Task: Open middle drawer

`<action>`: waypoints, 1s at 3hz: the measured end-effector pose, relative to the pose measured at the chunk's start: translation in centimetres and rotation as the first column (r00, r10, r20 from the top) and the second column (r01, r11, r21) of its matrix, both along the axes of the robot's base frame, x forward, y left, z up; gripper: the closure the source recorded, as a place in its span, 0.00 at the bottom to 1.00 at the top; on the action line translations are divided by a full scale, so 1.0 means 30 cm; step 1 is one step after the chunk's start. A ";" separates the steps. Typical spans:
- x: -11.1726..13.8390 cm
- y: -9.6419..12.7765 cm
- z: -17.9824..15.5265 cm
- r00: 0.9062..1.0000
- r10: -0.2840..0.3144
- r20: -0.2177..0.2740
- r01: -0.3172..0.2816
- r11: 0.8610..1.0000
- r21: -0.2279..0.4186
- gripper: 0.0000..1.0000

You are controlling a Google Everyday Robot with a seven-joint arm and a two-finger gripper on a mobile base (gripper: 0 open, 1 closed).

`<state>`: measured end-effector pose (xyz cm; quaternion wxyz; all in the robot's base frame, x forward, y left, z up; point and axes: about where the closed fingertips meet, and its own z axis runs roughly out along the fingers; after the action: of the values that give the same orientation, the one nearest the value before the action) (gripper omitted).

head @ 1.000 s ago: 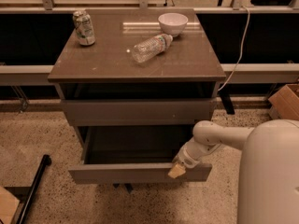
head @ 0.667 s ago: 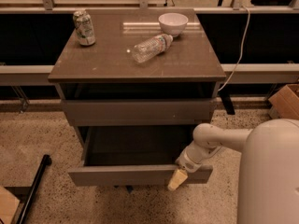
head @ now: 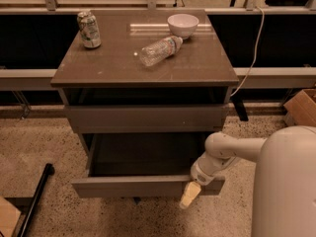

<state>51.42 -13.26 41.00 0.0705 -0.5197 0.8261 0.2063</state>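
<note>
One white arm (head: 232, 149) reaches left from the robot's body, bends down at the wrist and ends in the gripper (head: 190, 195) (cream-tipped, pointing down and left), which overlaps the right end of the front panel. Whether it is open or closed I cannot tell. The middle drawer (head: 138, 185) stands pulled out, stretching left from the gripper. On the cabinet top (head: 98, 63) sit a can (head: 89, 29), a toppled plastic bottle (head: 160, 50) and a white bowl (head: 182, 24).

You can read no words or numbers here, not on the can (head: 89, 29) or the bottle (head: 160, 50) on the table (head: 98, 63), nor by the claw (head: 190, 194) at the middle drawer (head: 128, 185) front.
</note>
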 end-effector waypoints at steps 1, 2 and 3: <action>-0.067 -0.001 -0.015 0.999 0.004 -0.044 -0.004 1.000 -0.006 0.19; -0.066 -0.001 -0.014 0.999 0.004 -0.044 -0.004 1.000 -0.006 0.42; -0.084 -0.002 -0.014 0.999 0.001 -0.051 -0.002 1.000 -0.009 0.73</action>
<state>48.90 -13.34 40.58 0.0468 -0.5152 0.8281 0.2160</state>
